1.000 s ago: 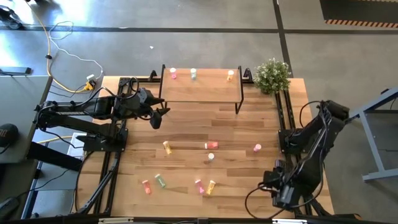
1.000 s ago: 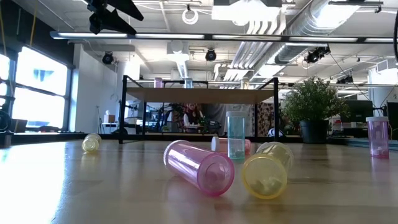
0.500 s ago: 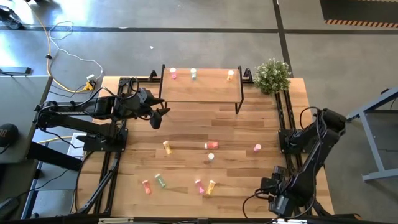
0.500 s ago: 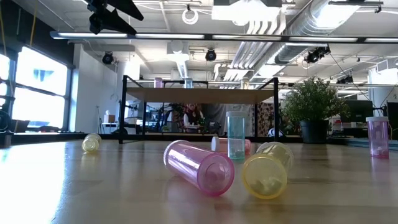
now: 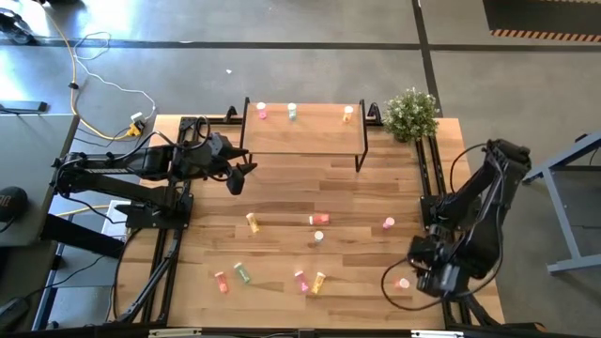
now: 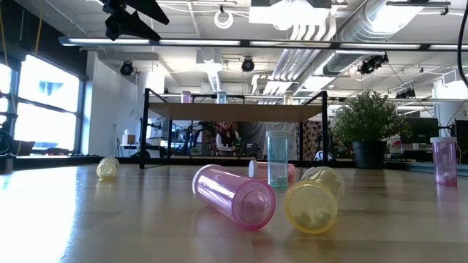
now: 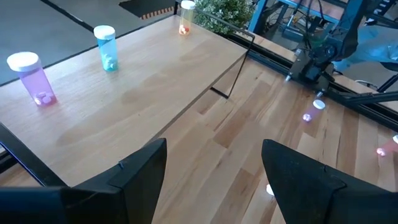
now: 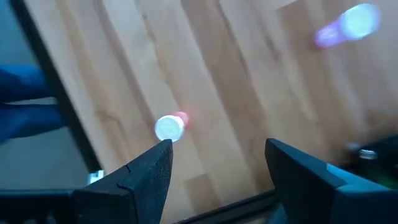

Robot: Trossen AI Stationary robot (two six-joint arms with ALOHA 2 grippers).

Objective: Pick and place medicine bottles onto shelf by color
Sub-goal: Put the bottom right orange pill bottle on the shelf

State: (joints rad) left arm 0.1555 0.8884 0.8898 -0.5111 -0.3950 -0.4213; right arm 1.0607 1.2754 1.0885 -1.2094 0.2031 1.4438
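Note:
The shelf (image 5: 302, 131) stands at the table's far middle, with a pink bottle (image 7: 31, 78), a teal bottle (image 7: 106, 46) and an orange bottle (image 7: 185, 15) upright on it. Several more bottles lie or stand on the tabletop, among them a red one (image 5: 319, 219) and a pink one (image 5: 388, 223). My left gripper (image 5: 238, 178) hangs open and empty beside the shelf's left end. My right gripper (image 5: 420, 266) is open and empty at the near right. A pale-capped pink bottle (image 8: 169, 127) stands on the table just ahead of its fingers; it also shows in the high view (image 5: 404, 283).
A potted plant (image 5: 410, 115) stands at the far right corner, beside the shelf. In the low view a pink bottle (image 6: 234, 196) and a yellow bottle (image 6: 313, 201) lie near the front edge, with a teal bottle (image 6: 277, 158) upright behind them. Black rails run along both table sides.
My right arm has swung away from the table's near edge and toward the far edge. A pink bottle that it hid before now shows standing at the near right. My left arm has kept still.

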